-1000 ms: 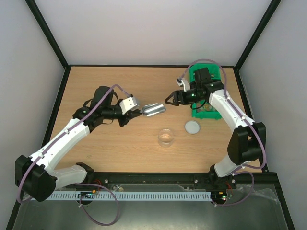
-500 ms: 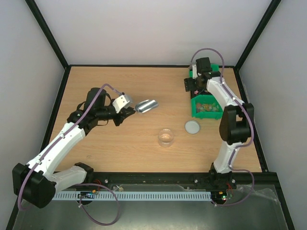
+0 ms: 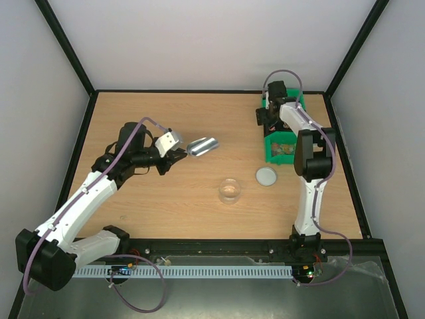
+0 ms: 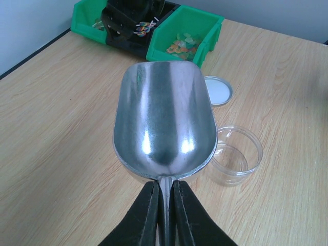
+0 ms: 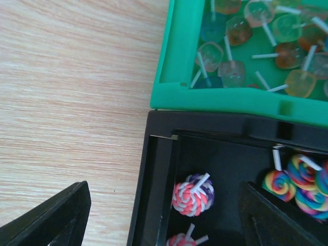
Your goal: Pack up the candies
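Note:
An empty metal scoop [image 4: 164, 120] is held level above the table, and my left gripper [image 4: 164, 187] is shut on its thin handle. The scoop [image 3: 202, 146] hangs left of centre, beyond the left gripper [image 3: 176, 154]. A clear jar [image 3: 230, 190] stands empty beside its round lid [image 3: 266, 176]. Candies [image 5: 246, 31] on white sticks fill a green bin [image 5: 169, 77]. Swirled candies [image 5: 193, 195] lie in a black bin [image 5: 154, 169]. My right gripper [image 5: 164, 215] hovers open over that black bin's left wall, holding nothing. From above, the right gripper [image 3: 267, 119] is at the back right.
The bins sit in a row along the back right edge: a green bin [image 3: 282, 149], the black one under my right gripper, and another green bin [image 4: 95, 20] behind it. The jar [image 4: 237, 154] and lid [image 4: 218, 91] lie just right of the scoop.
My right arm has swung in from left of the bins and now barely moves over them, jaws still open. The left gripper has shifted a little left with the scoop.

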`<state>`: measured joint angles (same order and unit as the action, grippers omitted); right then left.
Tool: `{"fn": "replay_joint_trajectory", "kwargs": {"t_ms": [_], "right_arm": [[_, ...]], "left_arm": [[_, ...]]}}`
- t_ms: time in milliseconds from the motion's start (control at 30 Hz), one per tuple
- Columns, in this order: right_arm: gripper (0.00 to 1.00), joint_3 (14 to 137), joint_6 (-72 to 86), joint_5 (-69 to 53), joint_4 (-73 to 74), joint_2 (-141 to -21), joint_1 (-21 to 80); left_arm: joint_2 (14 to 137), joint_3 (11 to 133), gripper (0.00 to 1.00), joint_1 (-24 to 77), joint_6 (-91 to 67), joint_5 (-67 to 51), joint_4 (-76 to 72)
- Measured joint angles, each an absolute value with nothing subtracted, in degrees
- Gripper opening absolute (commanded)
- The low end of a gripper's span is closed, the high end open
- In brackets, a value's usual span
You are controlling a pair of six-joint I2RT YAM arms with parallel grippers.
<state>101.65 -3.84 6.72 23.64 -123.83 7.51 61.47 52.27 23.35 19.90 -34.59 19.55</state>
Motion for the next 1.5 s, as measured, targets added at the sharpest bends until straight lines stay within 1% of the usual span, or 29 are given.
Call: {"fn": "replay_joint_trajectory", "kwargs": {"t_ms": [267, 467, 733, 1000, 1267, 1500], "right_arm": [[0.74, 102.7, -4.1, 4.7, 23.5, -128.2, 7.5], [0.61, 103.5, -5.7, 1.2, 23.7, -129.6, 7.5], [0.49, 101.5, -10.0, -4.2, 22.7, -129.0, 7.2], [0.45, 93.1, -14.7, -7.4, 20.6, -124.4, 11.2], [0.45, 86.2, -14.0, -13.0, 20.4, -119.9, 17.8], [0.47, 84.1, -9.8, -17.2, 20.2, -118.8, 20.9]], "left_arm": [[61.5, 52.3, 0.02, 23.2, 19.9, -34.6, 19.6], [61.5, 52.2, 0.02, 23.2, 20.0, -34.6, 19.6], [61.5, 52.2, 0.02, 23.2, 19.9, -34.7, 19.6], [61.5, 52.2, 0.02, 23.2, 20.1, -34.7, 20.5], [59.9, 52.2, 0.02, 23.2, 20.7, -34.4, 22.5], [59.5, 52.2, 0.02, 23.2, 21.5, -33.0, 24.7]]}}
